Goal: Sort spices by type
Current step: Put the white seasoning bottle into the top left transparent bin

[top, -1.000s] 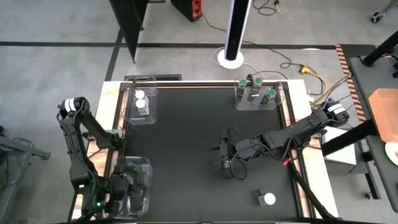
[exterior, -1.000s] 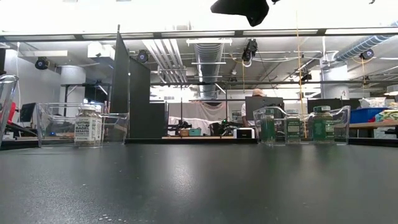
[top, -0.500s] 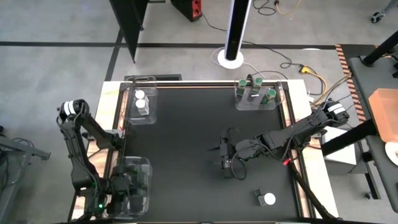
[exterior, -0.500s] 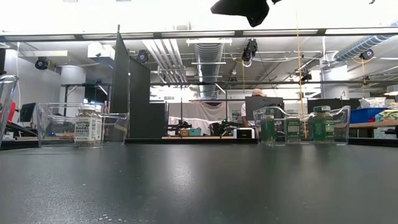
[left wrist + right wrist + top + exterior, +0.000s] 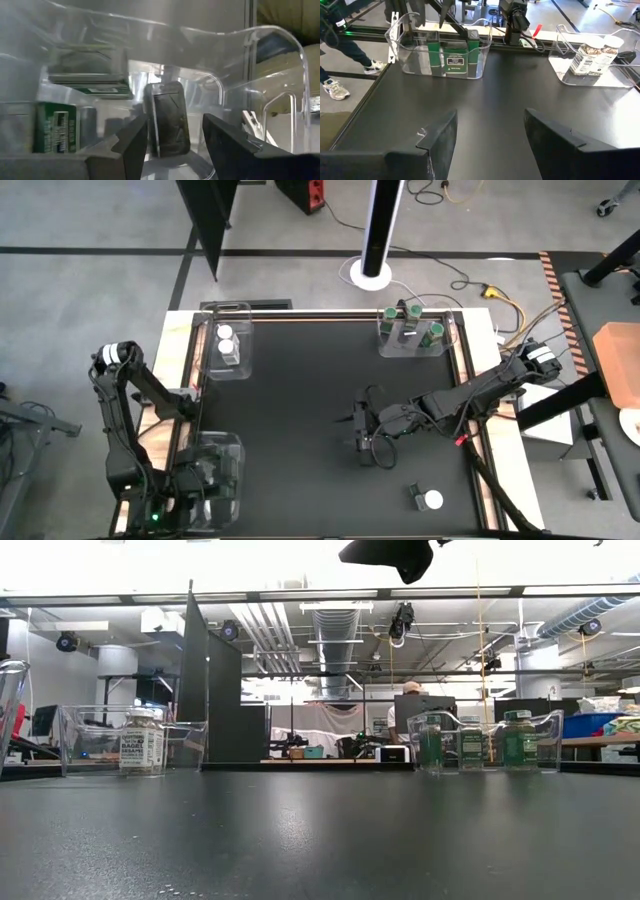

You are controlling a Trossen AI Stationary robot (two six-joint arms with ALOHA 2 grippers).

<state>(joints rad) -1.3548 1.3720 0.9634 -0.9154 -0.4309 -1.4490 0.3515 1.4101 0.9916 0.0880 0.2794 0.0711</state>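
- Reaching into the clear plastic rectangular tray (image 5: 232, 442) at the near left corner of the black worktop (image 5: 300, 410), the left claw (image 5: 171, 134) has its two dark fingers spread, with a dark-bodied spice jar (image 5: 169, 119) standing between them but not yet gripped as far as the left wrist view shows.
- Other jars with green labels (image 5: 55, 127) sit beside it in the same tray.
- The right claw (image 5: 361, 432) hangs over the middle of the worktop, its fingers apart and holding nothing, with bare worktop below it in its wrist view.
- In the far left clear tray (image 5: 243, 352) stand two jars with round white lids (image 5: 226, 340).
- The far right clear tray (image 5: 446, 330) holds several jars with round green lids (image 5: 412, 323).
- One white-lidded jar (image 5: 426, 500) lies on its side alone near the front right of the worktop, well apart from every tray.
- The step in hand seems to be picking a jar out of the near left supply tray.
- The next move calls for closing the left fingers squarely on the jar's body, lifting it clear of the tray wall, then carrying it to the far tray matching its lid; its lid colour cannot be told here.
- The stray jar on its side looks like work for the right arm.
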